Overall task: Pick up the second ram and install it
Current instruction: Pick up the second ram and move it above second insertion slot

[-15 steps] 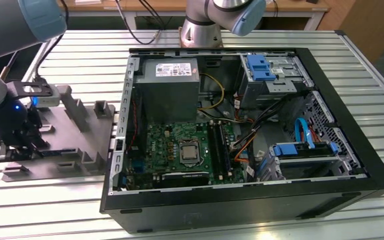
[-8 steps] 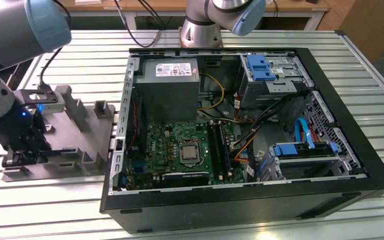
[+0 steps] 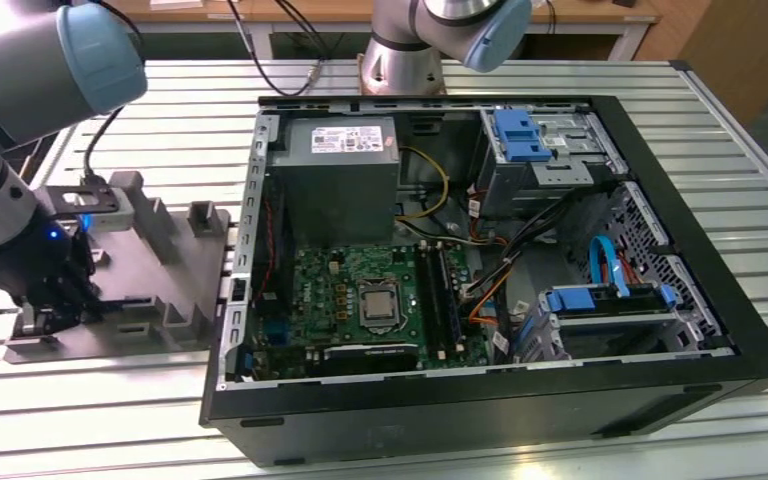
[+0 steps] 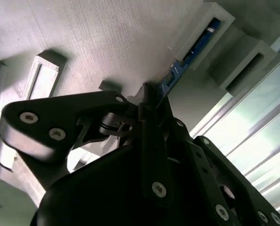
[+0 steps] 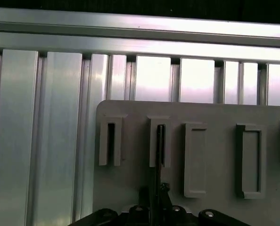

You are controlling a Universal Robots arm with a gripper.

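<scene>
My gripper (image 3: 48, 312) hangs low over the near end of the grey slotted holder block (image 3: 157, 270), at the exterior view's left. In the second wrist view its black fingers (image 4: 152, 110) are shut on one end of the second ram (image 4: 193, 48), a thin dark stick with a bluish sheen. The stick's far end sits in a raised grey slot of the block (image 4: 107, 37). The first wrist view shows the ram (image 5: 160, 141) edge-on, standing in the second slot, with the gripper (image 5: 156, 190) closed around it.
The open black computer case (image 3: 704, 330) lies to the exterior view's right of the block, with the green motherboard (image 3: 357, 295) and its memory slots (image 3: 440, 300) exposed. A second arm's base (image 3: 404, 50) stands behind the case. Several other slots (image 5: 248, 160) rise beside the ram.
</scene>
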